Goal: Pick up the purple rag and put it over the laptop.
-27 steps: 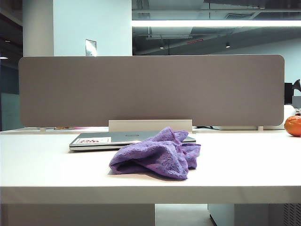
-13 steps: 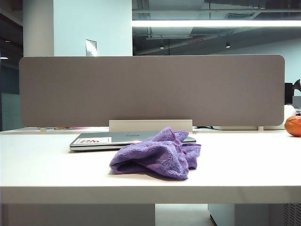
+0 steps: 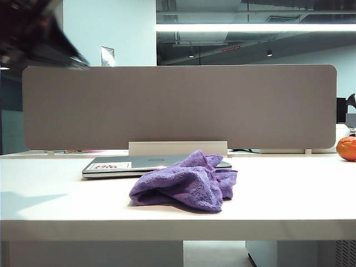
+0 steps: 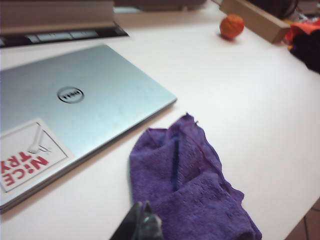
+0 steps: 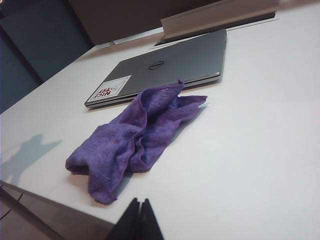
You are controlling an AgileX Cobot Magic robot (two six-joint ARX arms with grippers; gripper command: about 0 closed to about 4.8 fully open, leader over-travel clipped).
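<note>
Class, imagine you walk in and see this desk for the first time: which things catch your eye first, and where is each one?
A crumpled, fuzzy purple rag lies mid-table, just in front of a closed flat silver-grey laptop with a red-lettered white sticker. A round orange fruit sits at the table's far right edge. The dark blurred left arm looms at upper left, its shut left gripper high to the left of the rag; the shut right gripper is held back.

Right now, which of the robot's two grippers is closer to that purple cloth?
Left, it seems. The left gripper, shut, hovers high to the left of the purple rag. The right gripper, also shut, hangs farther back, with bare table between it and the rag.
</note>
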